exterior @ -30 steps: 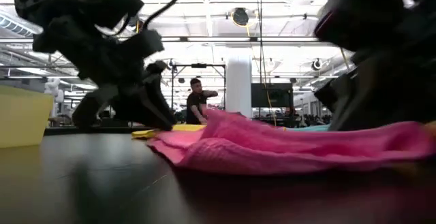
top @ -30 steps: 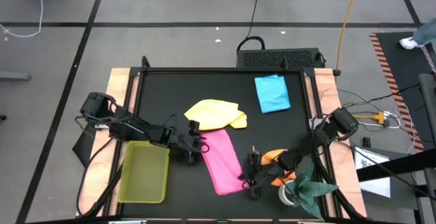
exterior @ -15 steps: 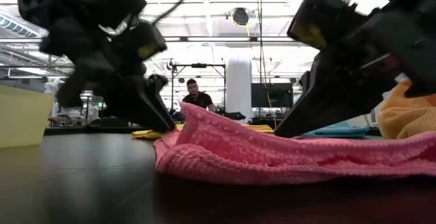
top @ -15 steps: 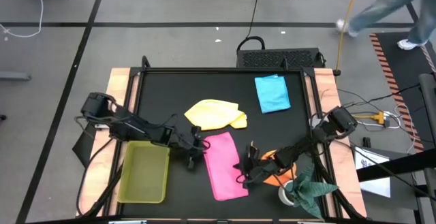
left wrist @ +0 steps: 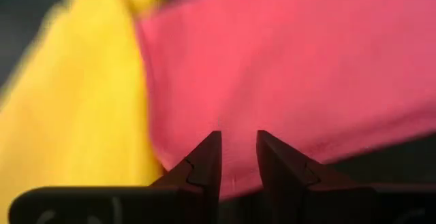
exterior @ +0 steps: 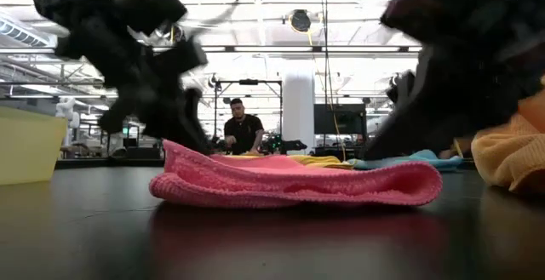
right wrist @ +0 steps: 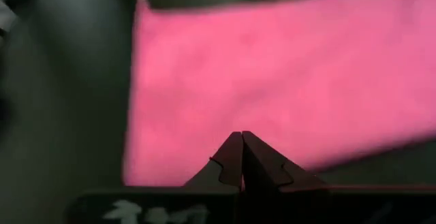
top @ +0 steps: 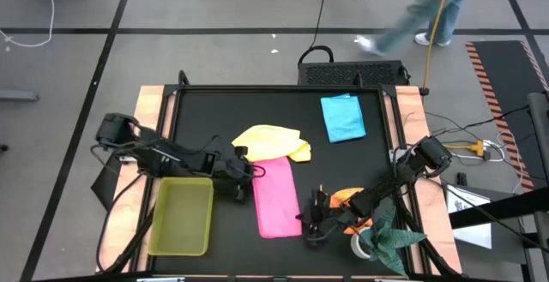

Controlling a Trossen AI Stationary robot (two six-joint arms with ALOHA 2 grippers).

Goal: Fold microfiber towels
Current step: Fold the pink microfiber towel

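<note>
Black matting covers the table, with a workshop floor and a passing person beyond it. On it the left gripper [top: 249,171] sits at the far left corner of the pink towel [top: 276,200], its fingers a narrow gap apart — the wrist view shows nothing between them, the pink edge just ahead. The right gripper [top: 310,225] rests at the towel's near right corner, fingers pressed together on nothing.

Half a second ago the pink cloth lay slightly slanted between the two arms; a second ago it lay skewed toward the right arm. Now it lies flat as a doubled strip — the low view shows two layers with a rounded fold — so, by the look of it, this fold is laid and both grippers have let go.

Its long axis runs from the table's far side to the near side, almost square to the edges. Nearby lie the yellow towel [top: 268,141], touching its far end, the orange towel [top: 347,201] under the right arm, and the light blue towel [top: 342,117] well apart.
</note>
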